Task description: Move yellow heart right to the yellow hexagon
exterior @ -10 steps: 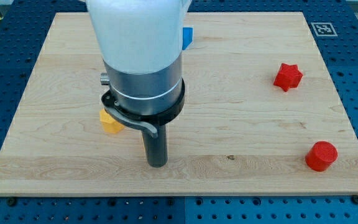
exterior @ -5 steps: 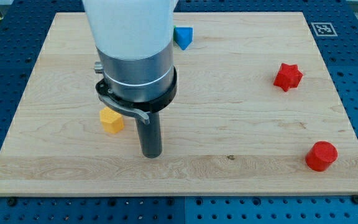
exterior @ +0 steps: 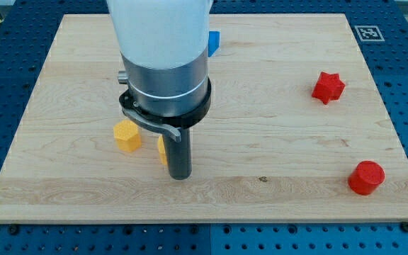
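Observation:
The yellow hexagon (exterior: 127,136) lies on the wooden board (exterior: 275,142) at the view's lower left. Just right of it a sliver of a second yellow block (exterior: 161,149), likely the yellow heart, shows beside the rod; most of it is hidden and its shape cannot be made out. My tip (exterior: 180,176) is down on the board, touching or very close to that yellow block's right side, a short way right of the hexagon.
A blue block (exterior: 214,42) sits near the view's top, partly behind the arm. A red star (exterior: 328,87) is at the right, and a red cylinder (exterior: 366,178) is at the lower right. The arm's large body hides the board's upper middle.
My tip swung left, then back right. The hexagon is now fully uncovered, and a yellow sliver shows again at the rod's left.

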{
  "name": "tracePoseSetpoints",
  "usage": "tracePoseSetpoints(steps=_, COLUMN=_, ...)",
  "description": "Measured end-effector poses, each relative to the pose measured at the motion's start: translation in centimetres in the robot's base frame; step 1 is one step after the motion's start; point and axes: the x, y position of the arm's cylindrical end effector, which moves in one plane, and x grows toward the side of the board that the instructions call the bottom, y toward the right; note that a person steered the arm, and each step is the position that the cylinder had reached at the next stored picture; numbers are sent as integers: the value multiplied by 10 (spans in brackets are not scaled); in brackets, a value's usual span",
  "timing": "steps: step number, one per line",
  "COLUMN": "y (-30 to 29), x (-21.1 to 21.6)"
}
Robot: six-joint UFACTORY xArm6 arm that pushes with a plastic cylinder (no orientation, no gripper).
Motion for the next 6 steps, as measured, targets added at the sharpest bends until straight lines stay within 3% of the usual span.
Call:
tracePoseSetpoints(steps=4, y=0, x=-26)
tracePoseSetpoints(steps=6, y=26, x=-6)
